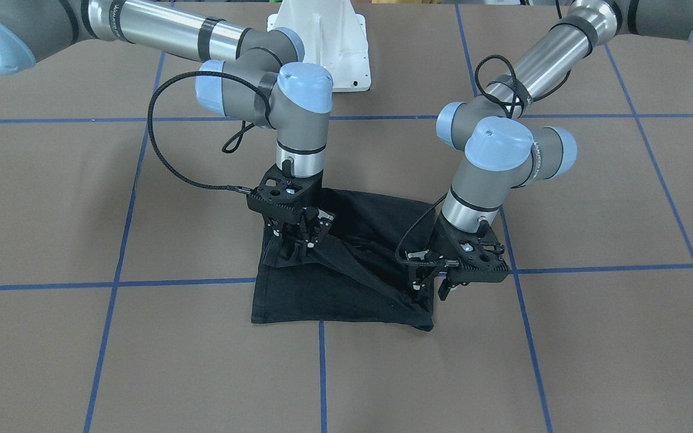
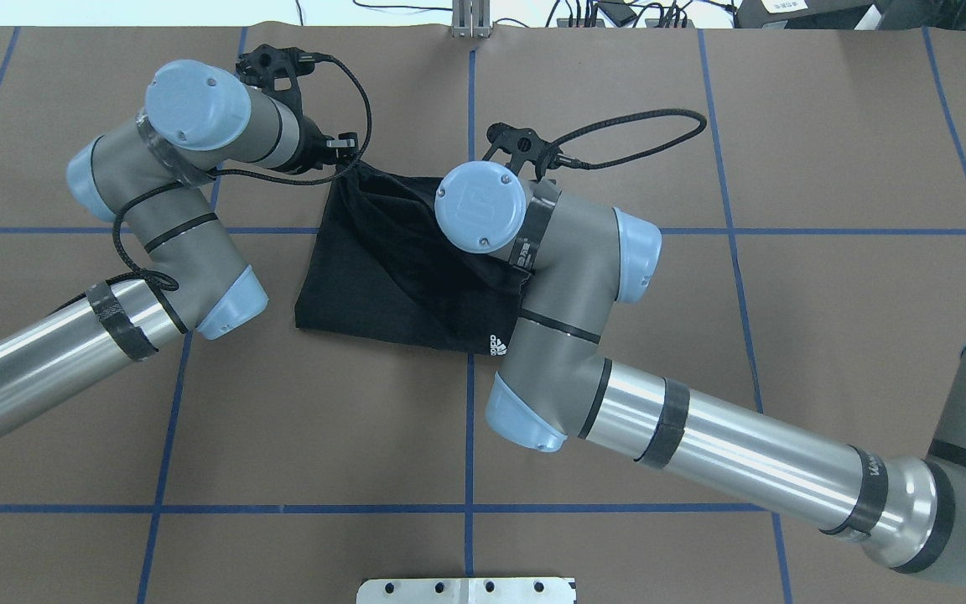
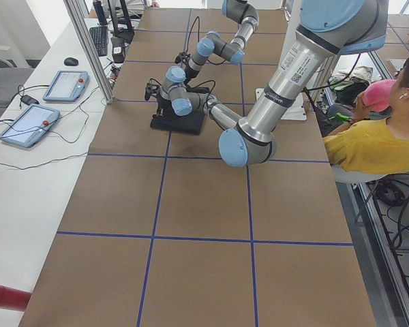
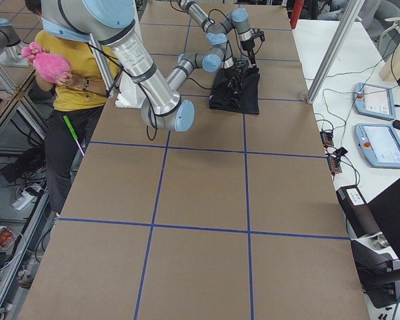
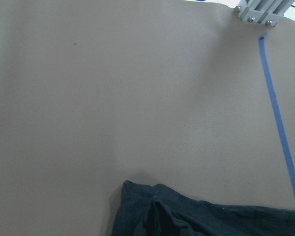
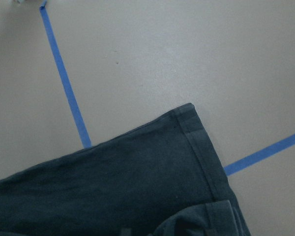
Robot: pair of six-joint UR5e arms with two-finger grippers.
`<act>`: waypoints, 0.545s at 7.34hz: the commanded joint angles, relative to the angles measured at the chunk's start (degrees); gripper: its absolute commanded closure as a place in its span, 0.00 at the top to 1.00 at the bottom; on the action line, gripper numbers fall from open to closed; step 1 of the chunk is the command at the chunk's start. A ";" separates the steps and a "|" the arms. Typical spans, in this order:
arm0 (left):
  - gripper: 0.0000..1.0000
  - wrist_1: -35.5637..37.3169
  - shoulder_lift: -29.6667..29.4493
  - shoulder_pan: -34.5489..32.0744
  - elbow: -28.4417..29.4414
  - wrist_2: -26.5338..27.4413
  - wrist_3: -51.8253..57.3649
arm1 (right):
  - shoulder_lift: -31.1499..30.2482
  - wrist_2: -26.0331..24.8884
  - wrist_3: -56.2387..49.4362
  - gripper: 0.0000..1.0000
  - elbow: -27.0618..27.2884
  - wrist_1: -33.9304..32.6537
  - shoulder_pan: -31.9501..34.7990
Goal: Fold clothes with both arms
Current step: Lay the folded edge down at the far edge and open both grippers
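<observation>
Six views, one worktop [image 2: 827,335]
Overhead and front look down from opposite long edges; two from the ends; close wrist cameras share the T-shirt [image 5: 211,221].

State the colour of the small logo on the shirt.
White; the logo shows best in the overhead view.

Even, bright overhead light casts only faint shadows; the right arm [image 2: 743,445] glints along its silver tube; the T-shirt [image 1: 334,294] swallows detail.
</observation>
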 commanded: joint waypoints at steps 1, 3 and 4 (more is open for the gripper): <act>1.00 -0.10 0.68 -5.03 -0.45 -6.97 14.14 | 1.29 8.22 -6.57 1.00 0.47 -0.29 2.74; 1.00 -0.28 4.19 -6.99 -2.56 -9.04 20.18 | 3.58 5.34 -6.40 1.00 0.56 -0.38 -2.07; 1.00 -0.63 4.55 -7.00 -2.57 -9.05 20.19 | 3.93 0.19 -5.96 1.00 0.13 -0.38 -5.49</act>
